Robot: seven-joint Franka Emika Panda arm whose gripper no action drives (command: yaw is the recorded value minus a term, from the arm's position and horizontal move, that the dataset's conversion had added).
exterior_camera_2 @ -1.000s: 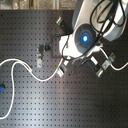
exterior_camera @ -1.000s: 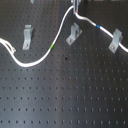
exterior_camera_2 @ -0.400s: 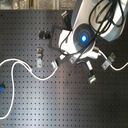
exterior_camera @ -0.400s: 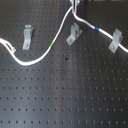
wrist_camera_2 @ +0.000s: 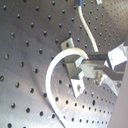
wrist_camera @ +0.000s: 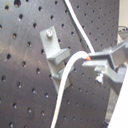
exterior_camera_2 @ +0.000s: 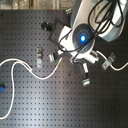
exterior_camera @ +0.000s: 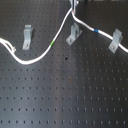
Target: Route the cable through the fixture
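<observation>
The white cable (exterior_camera: 30, 59) sags across the board in the first exterior view and climbs past its green band (exterior_camera: 52, 43) to my gripper (exterior_camera: 75, 5) at the top edge. A second strand drops past the blue band (exterior_camera: 96, 32) to the right clip (exterior_camera: 116, 39). The fixture (exterior_camera: 73, 34), a grey forked clip, stands just below the gripper. In both wrist views the gripper (wrist_camera: 97, 62) (wrist_camera_2: 92, 64) is shut on the cable (wrist_camera: 67, 75) (wrist_camera_2: 52, 70) right beside the fixture (wrist_camera: 54, 47) (wrist_camera_2: 75, 77). The cable is held up behind the clip, clear of it.
A third look-alike clip (exterior_camera: 26, 35) stands at the first exterior view's left. In the second exterior view the arm (exterior_camera_2: 82, 35) with its black hoses covers the middle of the black perforated board (exterior_camera_2: 45, 105). A small blue object (exterior_camera_2: 2, 89) lies at the second exterior view's left edge.
In the second exterior view the arm's wrist end has shifted a little toward the lower left. The cable's sag has risen a little; the clips look unchanged.
</observation>
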